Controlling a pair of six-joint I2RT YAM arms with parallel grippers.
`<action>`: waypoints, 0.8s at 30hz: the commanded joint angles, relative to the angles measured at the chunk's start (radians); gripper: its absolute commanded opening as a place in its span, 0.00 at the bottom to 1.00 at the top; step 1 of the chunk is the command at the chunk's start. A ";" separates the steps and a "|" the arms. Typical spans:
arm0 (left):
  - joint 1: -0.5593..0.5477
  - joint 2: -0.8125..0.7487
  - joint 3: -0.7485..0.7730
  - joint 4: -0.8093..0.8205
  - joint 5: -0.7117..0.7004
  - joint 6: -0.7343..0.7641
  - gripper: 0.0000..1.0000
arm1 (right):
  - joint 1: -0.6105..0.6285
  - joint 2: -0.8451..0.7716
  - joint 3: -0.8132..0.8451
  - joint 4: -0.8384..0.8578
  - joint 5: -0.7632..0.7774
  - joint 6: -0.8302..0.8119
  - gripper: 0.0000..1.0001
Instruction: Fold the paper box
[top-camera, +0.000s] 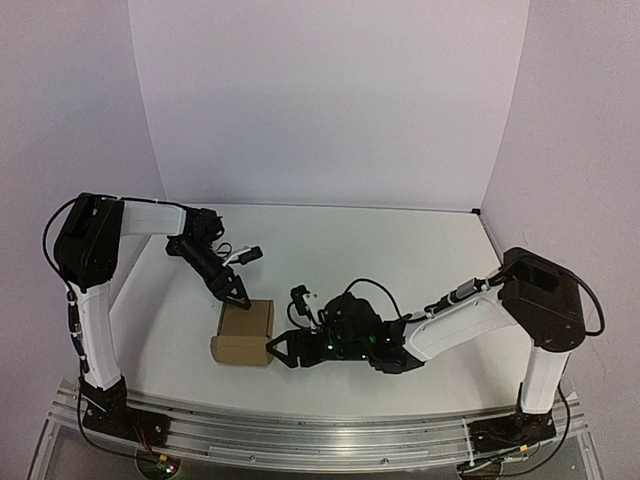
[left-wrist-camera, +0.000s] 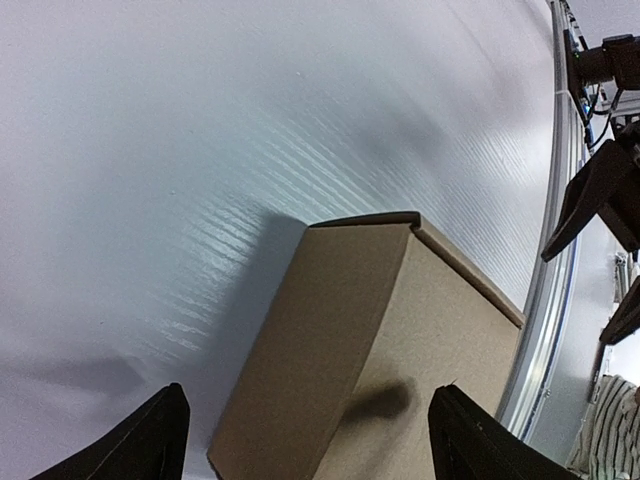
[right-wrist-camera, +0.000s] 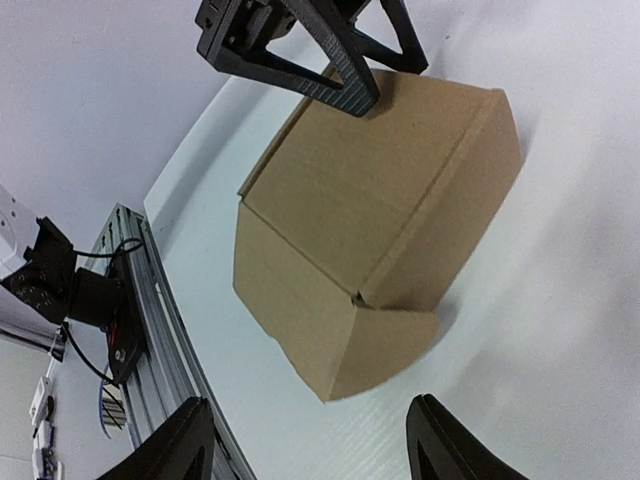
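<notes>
Nearest me, toward the near-left corner of the counter (top-camera: 400, 260), my right claw (top-camera: 281, 352) sat spread, just beside the right side of the paper box (top-camera: 243, 335); I couldn't tell whether it touched. The box lay not fully closed, its near end flap bulging. Beyond, my left claw (top-camera: 235, 294) hung spread over the box's far edge, fingertips visible in the wrist view.

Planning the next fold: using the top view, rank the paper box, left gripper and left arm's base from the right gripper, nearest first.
1. paper box, just left of the right gripper.
2. left gripper, over the box's far edge.
3. left arm's base, at the near left.
</notes>
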 joint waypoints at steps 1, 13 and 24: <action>0.057 -0.061 0.073 -0.016 0.039 0.032 0.89 | 0.005 0.066 0.098 0.032 0.055 0.058 0.69; 0.149 -0.369 -0.156 -0.189 0.028 0.437 0.73 | 0.025 0.094 0.208 -0.208 0.140 0.154 0.70; 0.135 -0.600 -0.598 0.100 -0.120 0.740 0.57 | 0.025 0.172 0.278 -0.218 0.131 0.163 0.59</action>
